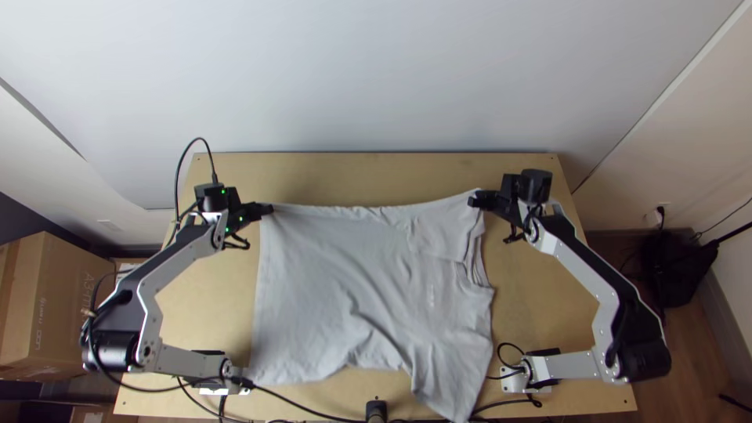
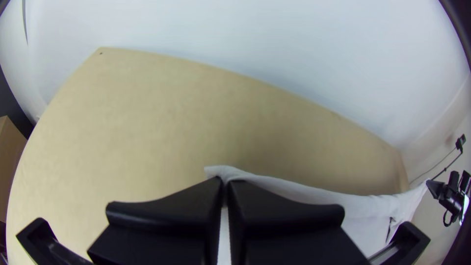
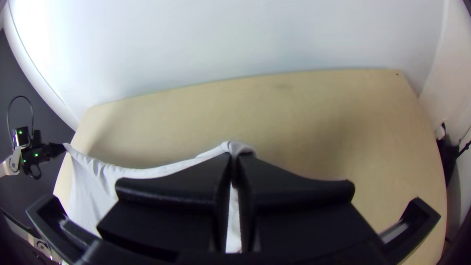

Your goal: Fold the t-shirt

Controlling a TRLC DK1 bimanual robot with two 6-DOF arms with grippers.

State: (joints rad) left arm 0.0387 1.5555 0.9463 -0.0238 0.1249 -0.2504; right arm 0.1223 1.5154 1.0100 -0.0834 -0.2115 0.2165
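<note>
The grey t-shirt (image 1: 337, 274) lies over the middle of the light wooden surface (image 1: 376, 176), mostly spread out, with soft wrinkles running through it; its far edge is drawn up between the two arms and sags a little along its length; its near edge is uneven, with one part at the right reaching down to the surface's near edge; layers of cloth overlap by the right side, though how they are folded is hard to tell.

The left end effector (image 1: 266, 209) is closed on the shirt's far left corner, and a small bit of cloth pokes out beyond its fingertips in the left wrist view; the right end effector (image 1: 474, 201) is closed on the far right corner, with cloth bunched up at its tips in the right wrist view.

Black cables (image 1: 305, 405) run along the near side of the surface, close to the shirt, and a black post (image 1: 377, 411) stands at the near edge; a cardboard box (image 1: 66, 305) sits beyond the left side; a black bag (image 1: 677, 270) rests on the floor (image 1: 697, 345) off to the right.
</note>
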